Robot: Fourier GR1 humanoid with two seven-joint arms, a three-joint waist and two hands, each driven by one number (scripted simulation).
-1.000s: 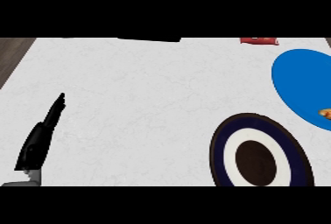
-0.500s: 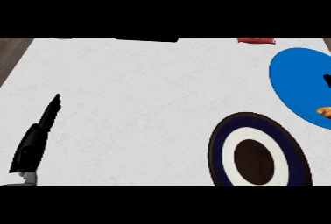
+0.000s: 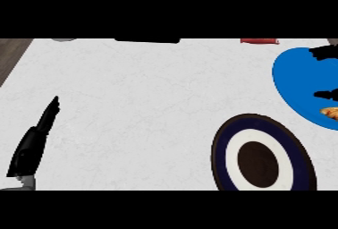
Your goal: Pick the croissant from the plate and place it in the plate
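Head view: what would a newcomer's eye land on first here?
Probably the bright blue plate at the right edge, with the croissant just showing on it and the right hand's black fingertips over it. Next, the dark-ringed plate with a white band and dark centre at lower right. The left hand rests open, fingers up, at lower left on the white counter.

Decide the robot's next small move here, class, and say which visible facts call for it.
Probably close the right hand down on the croissant: its black fingers already show over the blue plate, just above the pastry at the view's right edge. The ringed plate has nothing on it; the left hand rests open.
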